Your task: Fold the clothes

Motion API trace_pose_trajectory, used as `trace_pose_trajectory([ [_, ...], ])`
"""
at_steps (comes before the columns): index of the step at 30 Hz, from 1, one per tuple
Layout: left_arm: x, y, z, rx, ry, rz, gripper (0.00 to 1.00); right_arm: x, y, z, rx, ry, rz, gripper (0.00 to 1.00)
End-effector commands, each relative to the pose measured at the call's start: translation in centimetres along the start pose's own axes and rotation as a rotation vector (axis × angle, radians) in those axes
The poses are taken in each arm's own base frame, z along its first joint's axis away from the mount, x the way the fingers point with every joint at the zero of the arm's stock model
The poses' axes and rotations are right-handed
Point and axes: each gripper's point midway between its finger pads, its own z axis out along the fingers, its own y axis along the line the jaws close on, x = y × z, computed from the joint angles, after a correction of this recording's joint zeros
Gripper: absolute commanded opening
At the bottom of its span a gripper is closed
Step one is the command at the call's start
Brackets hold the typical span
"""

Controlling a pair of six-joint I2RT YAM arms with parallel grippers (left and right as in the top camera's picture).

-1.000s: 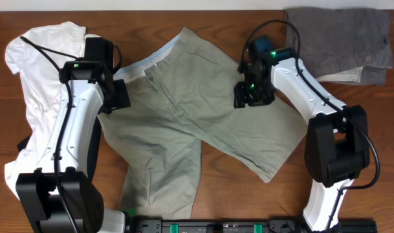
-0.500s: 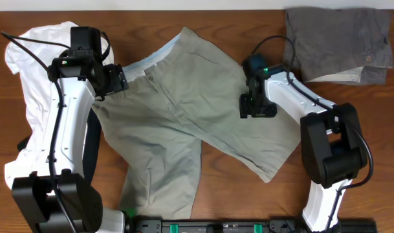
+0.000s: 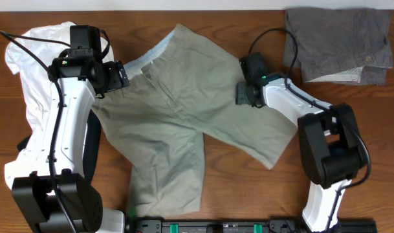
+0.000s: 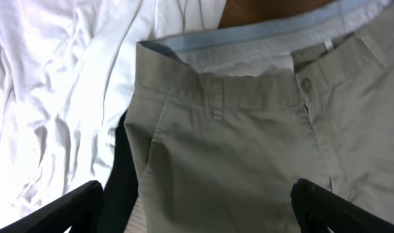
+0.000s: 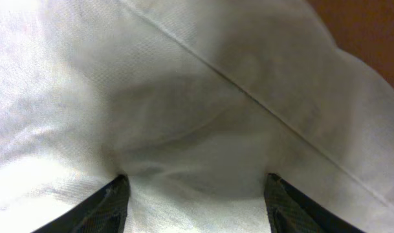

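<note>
Shorts (image 3: 184, 110) lie spread across the tabletop (image 3: 235, 194). The left wrist view shows their button (image 4: 306, 84) and blue lining, with the left gripper (image 4: 203, 206) jaws wide apart above. At their right edge, the right gripper (image 5: 197, 197) jaws stand apart, with cloth bunched between.

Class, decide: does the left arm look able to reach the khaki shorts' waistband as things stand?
Probably yes: the left claw hovers open well above the waistband, with nothing covering it.
</note>
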Motion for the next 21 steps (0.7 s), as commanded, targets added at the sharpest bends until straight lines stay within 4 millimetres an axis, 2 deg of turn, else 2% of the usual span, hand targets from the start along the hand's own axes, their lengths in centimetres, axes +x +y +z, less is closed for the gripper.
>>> trace_pose_trajectory([
  [1,-0.8,-0.1,-0.4,0.007,-0.023,-0.005,0.94,7.4,-2.5,7.9,0.084,0.194,-0.013,0.68],
  [3,-1.0,-0.1,-0.4,0.009,-0.03,-0.006,0.94,6.8,-2.5,9.4,0.071,0.154,-0.004,0.71],
  [6,-1.5,-0.2,-0.4,0.014,-0.049,-0.009,0.95,4.6,-2.2,11.4,0.035,0.047,0.017,0.74],
  [10,-2.1,-0.4,-0.5,0.022,-0.075,-0.012,0.95,-0.3,-1.6,12.2,-0.028,-0.143,0.061,0.77],
  [14,-2.2,-0.4,-0.5,0.023,-0.079,-0.013,0.95,-5.4,-1.0,11.3,-0.066,-0.282,0.059,0.79],
  [17,-2.2,-0.4,-0.5,0.023,-0.079,-0.013,0.95,-9.6,-0.5,9.6,-0.078,-0.347,0.041,0.83],
  [21,-2.2,-0.4,-0.5,0.023,-0.079,-0.012,0.95,-13.2,1.4,6.7,-0.156,-0.29,-0.016,0.99],
])
